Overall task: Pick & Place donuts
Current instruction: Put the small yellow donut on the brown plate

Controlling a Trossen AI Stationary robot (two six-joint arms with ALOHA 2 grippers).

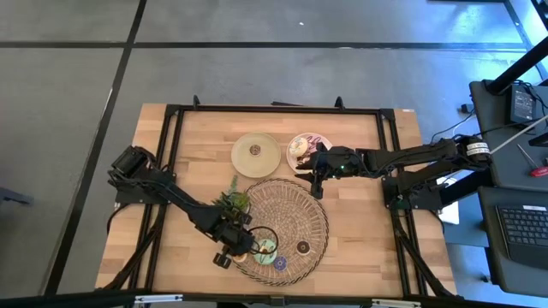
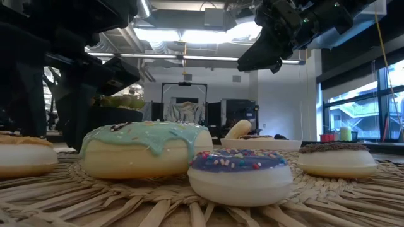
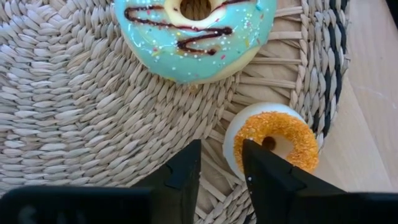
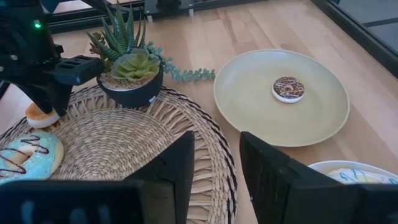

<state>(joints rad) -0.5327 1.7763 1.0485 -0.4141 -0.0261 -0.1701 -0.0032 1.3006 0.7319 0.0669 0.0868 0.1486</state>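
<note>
While the left arm stretches low across the counter with its elbow bent past the potted plant, its left claw hangs over the near-left rim of the round woven mat, fingers parted by a narrow gap and holding nothing. Just under those fingers sits the small orange-sprinkled donut, almost wholly on the mat, at its rim. Beside it, farther onto the mat, lies the larger mint-iced donut, glossy, with a thin chocolate squiggle and pale sprinkles. A purple-iced donut and a brown-sprinkled donut also rest on the mat's near half.

The right arm reaches in level from the counter's far-right side, and the right claw hovers over the mat's far rim, its fingers apart and empty.

The mat is coarse braided straw with a dark band near its border. Beyond it a smooth pale-yellow plate carries one mini chocolate-sprinkled donut near its centre, and just right of that plate a white plate holds more donuts. The counter is pale wood planks inside a black metal frame. No writing is readable.
</note>
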